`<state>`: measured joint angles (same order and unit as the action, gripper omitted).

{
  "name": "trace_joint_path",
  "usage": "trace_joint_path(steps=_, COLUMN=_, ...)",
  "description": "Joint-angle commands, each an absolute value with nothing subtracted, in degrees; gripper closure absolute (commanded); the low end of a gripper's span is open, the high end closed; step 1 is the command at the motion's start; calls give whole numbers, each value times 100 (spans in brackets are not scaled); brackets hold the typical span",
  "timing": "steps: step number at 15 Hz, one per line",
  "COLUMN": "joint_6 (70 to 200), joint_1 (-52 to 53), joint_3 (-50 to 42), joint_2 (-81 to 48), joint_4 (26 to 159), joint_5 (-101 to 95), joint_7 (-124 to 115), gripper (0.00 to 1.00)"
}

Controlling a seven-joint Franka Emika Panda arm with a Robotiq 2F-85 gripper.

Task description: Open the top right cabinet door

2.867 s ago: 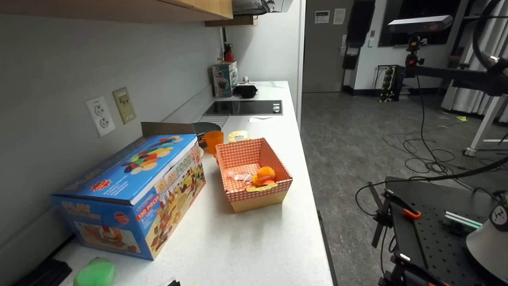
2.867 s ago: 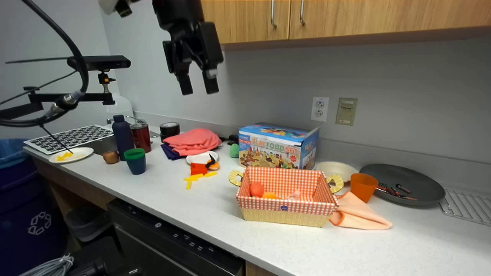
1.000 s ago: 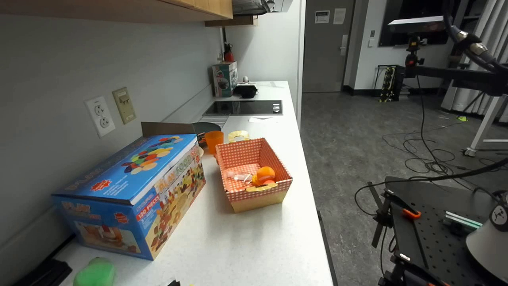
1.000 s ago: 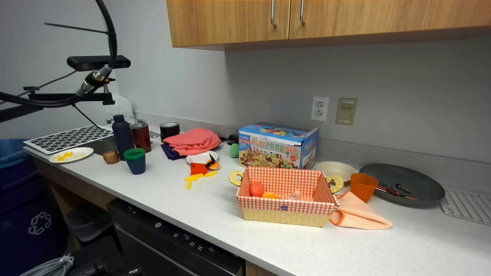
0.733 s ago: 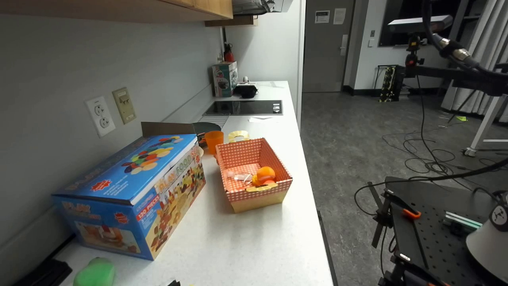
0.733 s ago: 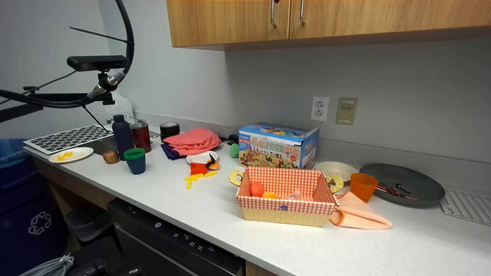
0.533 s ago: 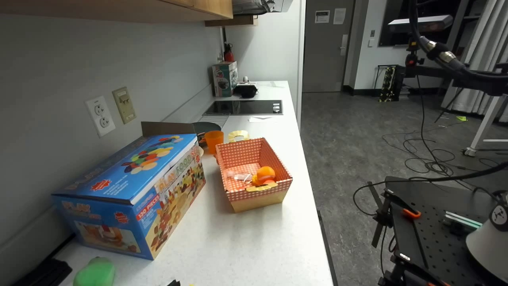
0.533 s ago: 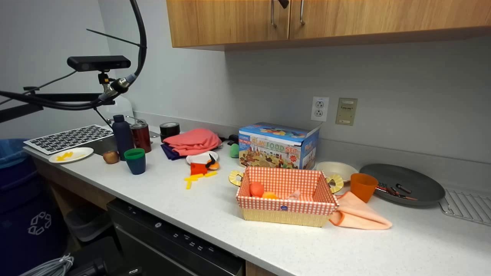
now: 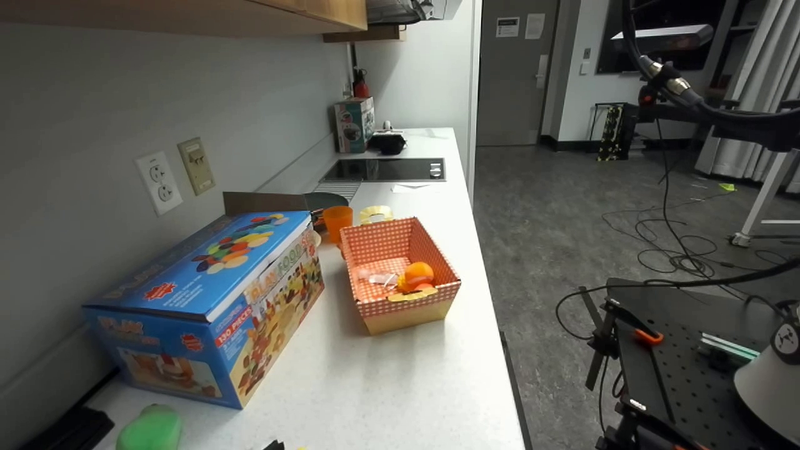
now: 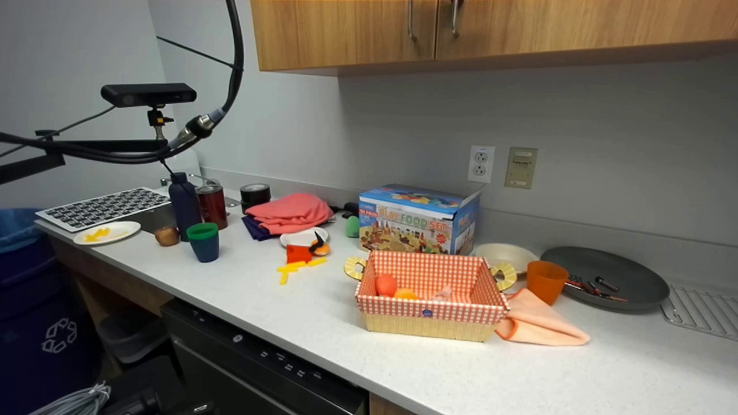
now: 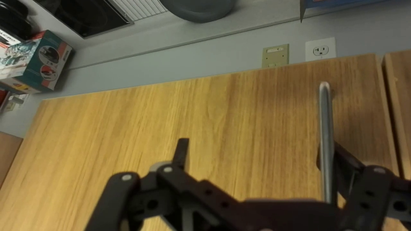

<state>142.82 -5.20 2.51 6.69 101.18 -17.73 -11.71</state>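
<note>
Door (image 11: 199,122), one: wood, right-hand leaf of the upper cabinet, above the counter (image 10: 259,288); closed, a narrow gap between it and the neighbouring door (image 11: 400,106).

Handle (image 11: 325,128), one: metal bar on the door, near that gap.

Gripper (image 11: 261,150), one, mine: at the door's face, fingers (image 11: 181,150) wide apart, the handle between them. One stands well clear of the bar; the bar passes in front of the other. Whether these two touch, I cannot tell.

Counter goods, in an exterior view: basket (image 10: 415,325), red-checked, a round red piece (image 10: 386,284) inside; box (image 10: 412,227), marked "Play Food Set", behind the basket; cup (image 10: 545,282), orange, beside a dark pan (image 10: 582,262); cloth (image 10: 539,325), peach, beside the basket; bottle (image 10: 184,210), dark blue, beside a dark red tumbler (image 10: 213,207); plate (image 10: 125,230), white, bearing yellow pieces (image 10: 97,235).

Wall: outlet (image 10: 480,164), white, near a tan switch plate (image 10: 520,168).
</note>
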Motion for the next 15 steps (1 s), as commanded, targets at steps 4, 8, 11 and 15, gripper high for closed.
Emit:
trace_joint_path(steps=4, joint_6=14221, joint_1=-700, joint_3=250, joint_2=804, joint_4=10265, joint_5=-3373, joint_7=-2328, gripper=0)
trace_joint_path(steps=8, joint_6=13953, joint_1=-752, joint_3=211, joint_2=1419, joint_4=10926, joint_5=-3865, joint_7=-3097, gripper=0)
trace_joint_path(steps=11, joint_6=13742, joint_1=-853, joint_3=236, joint_2=2107, joint_4=11545, joint_5=-3825, joint_7=-3504, gripper=0)
trace_joint_path(steps=15, joint_6=13411, joint_1=-1055, joint_3=253, joint_2=2990, joint_4=12245, joint_5=-3553, joint_7=-3818, gripper=0)
